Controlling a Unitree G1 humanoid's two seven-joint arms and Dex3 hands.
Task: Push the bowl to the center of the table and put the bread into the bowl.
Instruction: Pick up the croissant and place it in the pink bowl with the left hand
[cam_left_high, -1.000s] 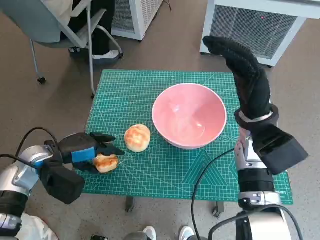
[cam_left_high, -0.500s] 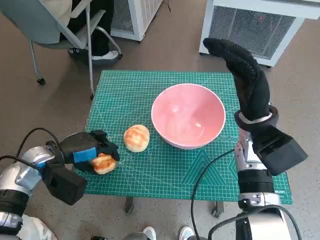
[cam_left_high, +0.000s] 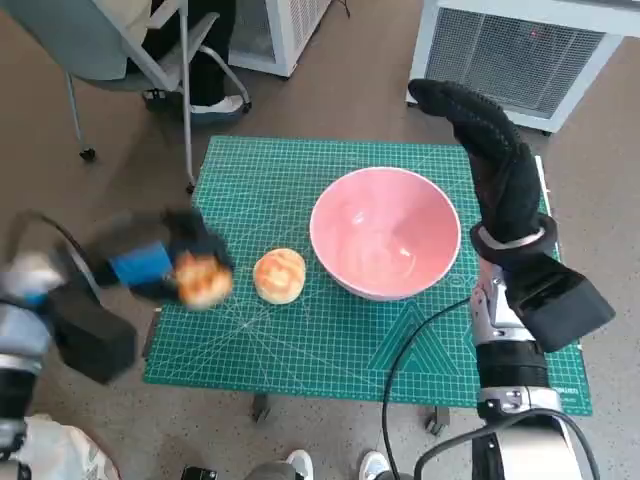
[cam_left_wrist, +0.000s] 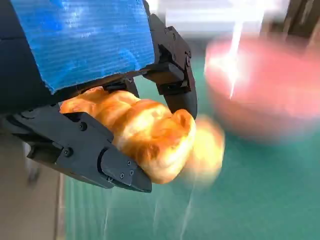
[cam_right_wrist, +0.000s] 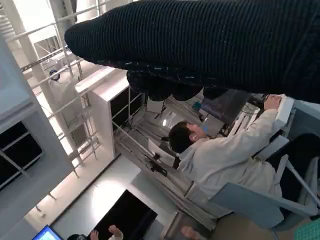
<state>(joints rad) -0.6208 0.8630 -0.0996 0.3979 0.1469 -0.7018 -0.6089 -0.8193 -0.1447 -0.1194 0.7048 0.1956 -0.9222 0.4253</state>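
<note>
We see a small worktop covered by a green gridded cutting mat (cam_left_high: 300, 180), standing on a brown carpeted floor (cam_left_high: 120, 180). A wide pink round bowl (cam_left_high: 385, 232) sits on the mat right of centre. Just beside its left side, apart from it, lies a round golden bread roll (cam_left_high: 279, 275). The left hand (cam_left_high: 160, 262), black with blue tape over its back, is blurred at the mat's left edge and grasps a second golden-brown piece of bread (cam_left_high: 204, 281); in the left wrist view this bread (cam_left_wrist: 145, 135) is clamped between the black fingers (cam_left_wrist: 95, 155), raised above the mat. The right hand (cam_left_high: 490, 150), in a black knitted glove, stands upright beyond the bowl's right rim, fingers extended and holding nothing. Behind the worktop we note a grey chair (cam_left_high: 110, 50) with a seated person's legs at the upper left, and white louvred cabinets (cam_left_high: 520, 50) at the upper right. The right wrist view shows a person in a pale coat (cam_right_wrist: 225, 155) seated on a chair.
</note>
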